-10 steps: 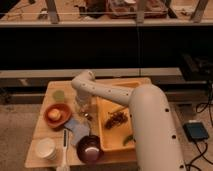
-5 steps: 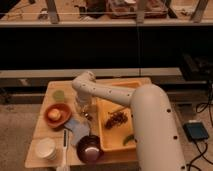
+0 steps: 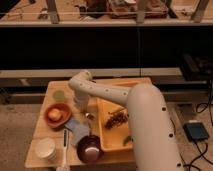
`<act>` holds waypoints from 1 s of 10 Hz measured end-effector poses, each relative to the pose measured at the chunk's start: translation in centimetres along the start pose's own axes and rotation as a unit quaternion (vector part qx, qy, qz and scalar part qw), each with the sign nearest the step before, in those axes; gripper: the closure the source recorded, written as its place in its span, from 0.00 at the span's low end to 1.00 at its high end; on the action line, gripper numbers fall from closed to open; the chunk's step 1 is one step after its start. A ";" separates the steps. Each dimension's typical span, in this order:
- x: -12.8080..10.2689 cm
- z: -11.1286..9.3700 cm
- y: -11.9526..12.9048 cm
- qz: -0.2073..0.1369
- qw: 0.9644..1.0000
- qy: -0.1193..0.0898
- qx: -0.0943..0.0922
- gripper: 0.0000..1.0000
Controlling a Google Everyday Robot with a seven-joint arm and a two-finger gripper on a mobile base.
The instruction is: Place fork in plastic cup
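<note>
Camera view shows you the two-finger gripper [image 3: 82, 108] pointing straight down over the wooden table [image 3: 40, 142], at the end of the white arm [image 3: 107, 92] that reaches in from the lower right. Its fingers are drawn nearly together. Note the slim shiny metal fork [image 3: 89, 116]: only a small silvery glint shows just below and right of the fingertips, between the round orange bowl [image 3: 56, 114] and the yellow rectangular tray [image 3: 111, 139]. You cannot tell whether the fingers clamp it.

Locate the small pale green plastic cup [image 3: 60, 95] near the table's back left corner, behind the orange bowl and left of the gripper, apart from it.

Observe the blue-grey cloth [image 3: 76, 129] in front of the gripper. Nearer the front edge stand the dark shiny metal cup [image 3: 90, 148] and the white round tub [image 3: 45, 148], with a long white utensil [image 3: 65, 145] between them.
</note>
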 end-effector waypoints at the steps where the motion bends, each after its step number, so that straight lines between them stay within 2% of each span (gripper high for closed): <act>1: -0.1 0.0 0.0 0.000 1.000 -0.004 0.003 0.91; 2: 0.0 0.1 -0.1 0.001 1.000 -0.008 0.008 0.91; 4: -0.3 -0.4 0.5 0.020 0.999 0.001 0.025 0.91; 6: -0.5 -2.9 1.6 0.046 0.998 0.016 0.034 0.91; 8: -0.2 -5.5 2.4 0.061 0.997 0.022 0.031 0.91; 10: 0.0 -7.0 3.2 0.069 0.997 0.024 0.028 0.91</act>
